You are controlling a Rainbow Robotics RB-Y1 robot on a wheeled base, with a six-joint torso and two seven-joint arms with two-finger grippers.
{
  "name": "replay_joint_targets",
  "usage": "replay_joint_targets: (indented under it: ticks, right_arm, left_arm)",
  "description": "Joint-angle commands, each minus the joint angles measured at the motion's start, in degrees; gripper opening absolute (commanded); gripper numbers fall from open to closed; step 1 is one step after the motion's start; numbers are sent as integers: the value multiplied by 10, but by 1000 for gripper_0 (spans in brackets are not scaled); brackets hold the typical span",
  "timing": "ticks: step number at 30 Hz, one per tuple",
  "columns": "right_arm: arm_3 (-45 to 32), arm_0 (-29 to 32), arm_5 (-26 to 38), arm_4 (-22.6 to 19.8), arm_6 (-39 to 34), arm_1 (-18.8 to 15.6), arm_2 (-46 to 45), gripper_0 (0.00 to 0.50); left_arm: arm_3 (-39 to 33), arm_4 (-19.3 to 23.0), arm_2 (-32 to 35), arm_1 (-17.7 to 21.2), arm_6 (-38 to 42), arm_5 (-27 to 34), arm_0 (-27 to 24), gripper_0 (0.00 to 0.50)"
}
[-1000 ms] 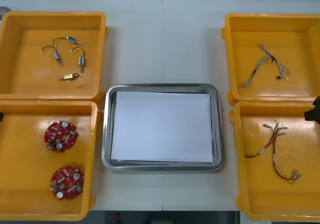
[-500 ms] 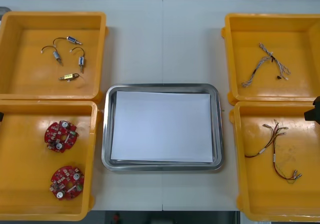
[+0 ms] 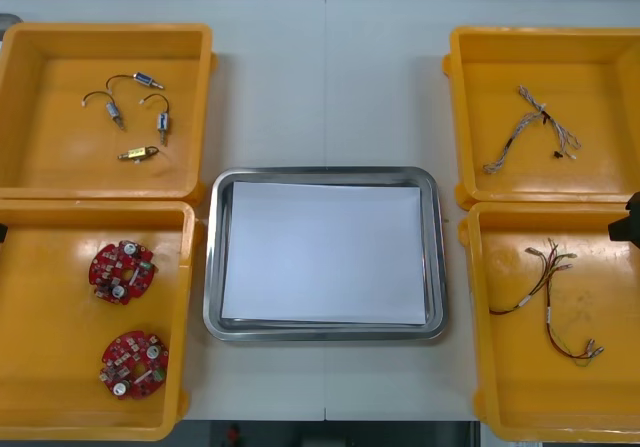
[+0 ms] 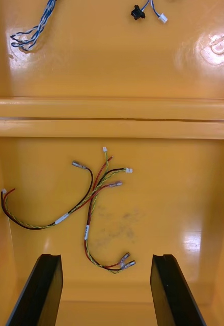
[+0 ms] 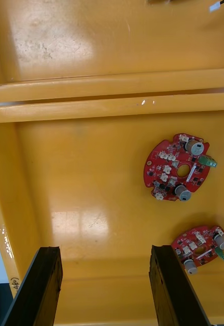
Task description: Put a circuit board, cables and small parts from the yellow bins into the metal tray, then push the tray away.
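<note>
Tools are both standing spread, gripping nothing. Left tool (image 5: 104,288) is hovering over the near-left yellow bin (image 3: 60,237), where two round red circuit boards (image 5: 168,165) are lying flat, off to one finger's side. Right tool (image 4: 106,290) is hanging over the near-right yellow bin (image 3: 510,387); red and yellow cables (image 4: 86,232) are lying loose just ahead of its fingers. Far-left bin (image 3: 60,167) is holding small metal parts (image 3: 160,122), far-right bin (image 3: 600,77) a twisted blue and white cable (image 3: 510,137). Metal tray (image 3: 325,177) is sitting on the counter (image 3: 325,77) between the bins, white inside.
</note>
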Motion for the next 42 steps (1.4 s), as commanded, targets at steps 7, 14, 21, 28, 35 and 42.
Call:
replay_joint_targets:
  ticks: [7, 14, 21, 28, 35, 42]
  right_arm:
    - [-9, 2, 2, -4, 7, -13, -21, 500]
    - [-20, 5, 2, -11, 7, -10, -31, 500]
    - [-20, 37, 2, -10, 10, 3, -30, 500]
    - [-28, 88, 2, -8, 12, 19, -22, 500]
    - [-48, 109, -7, 49, 22, 79, -14, 500]
    - [-69, 130, -36, 129, 25, 119, 32, 500]
  left_arm:
    - [-9, 5, 4, 10, -15, 3, 17, 500]
    - [-13, -12, -30, 13, -12, 3, 17, 500]
    - [-22, -16, -66, 12, -8, 3, 17, 500]
    - [-45, -42, -112, 12, 0, -8, 28, 500]
    - [-55, -59, -132, 5, 9, -66, 60, 500]
    - [-57, -81, -166, 1, 11, -136, 85, 500]
